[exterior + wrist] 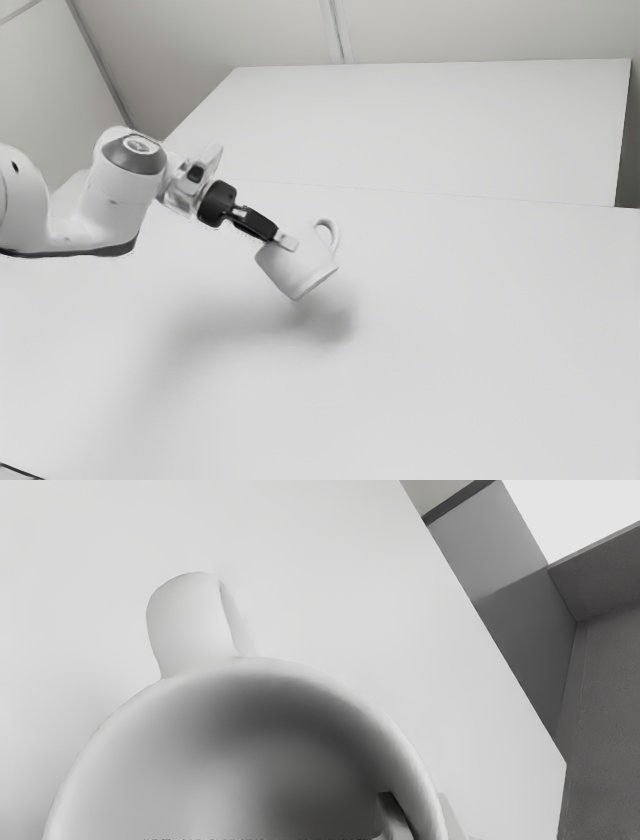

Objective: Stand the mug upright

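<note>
The white mug (298,270) hangs tilted above the table, its open end toward the hand and its base facing down and toward the exterior view's right. My gripper (285,241) is shut on the mug's wall near the rim. Seen from the hand, the mug (200,625) shows its handle and its shaded inside. There the gripper (422,816) has one finger inside the mug and the other outside, with the wall between them. The mug's underside is hidden in the wrist view.
The white table (480,330) stretches beneath the mug, with a soft shadow of arm and mug on it. Behind stands another white surface (430,120), near the back wall. The table's edge crosses the wrist view, with grey structures beyond it.
</note>
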`<state>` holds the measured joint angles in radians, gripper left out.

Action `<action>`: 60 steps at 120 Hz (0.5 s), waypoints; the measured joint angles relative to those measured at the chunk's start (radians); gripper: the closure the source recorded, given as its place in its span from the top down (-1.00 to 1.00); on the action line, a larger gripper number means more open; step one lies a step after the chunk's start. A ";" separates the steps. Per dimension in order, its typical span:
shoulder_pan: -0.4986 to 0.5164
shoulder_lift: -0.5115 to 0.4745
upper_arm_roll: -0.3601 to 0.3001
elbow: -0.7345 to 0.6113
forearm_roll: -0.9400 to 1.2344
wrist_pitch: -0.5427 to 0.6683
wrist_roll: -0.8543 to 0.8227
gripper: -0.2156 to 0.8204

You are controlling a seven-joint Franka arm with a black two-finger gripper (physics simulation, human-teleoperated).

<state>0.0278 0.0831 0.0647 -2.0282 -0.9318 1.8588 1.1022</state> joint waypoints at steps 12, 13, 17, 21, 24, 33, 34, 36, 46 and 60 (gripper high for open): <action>0.003 -0.002 -0.021 0.076 0.276 0.065 -0.062 -0.84; 0.004 -0.002 -0.023 0.078 0.296 0.073 -0.068 -0.84; 0.008 0.000 -0.031 0.085 0.379 0.110 -0.092 -0.84; 0.009 0.003 -0.037 0.087 0.455 0.155 -0.118 -0.84; 0.012 0.005 -0.045 0.088 0.505 0.189 -0.138 -0.84; 0.009 0.014 -0.059 0.082 0.643 0.284 -0.209 -0.85; 0.008 0.015 -0.060 0.081 0.658 0.293 -0.217 -0.85; 0.006 0.017 -0.062 0.077 0.687 0.311 -0.235 -0.85; -0.002 0.021 -0.067 0.042 0.814 0.395 -0.325 -0.85; -0.003 0.023 -0.075 -0.062 0.898 0.503 -0.445 -0.85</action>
<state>0.0245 0.1060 -0.0100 -2.0905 -0.0339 2.3618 0.6571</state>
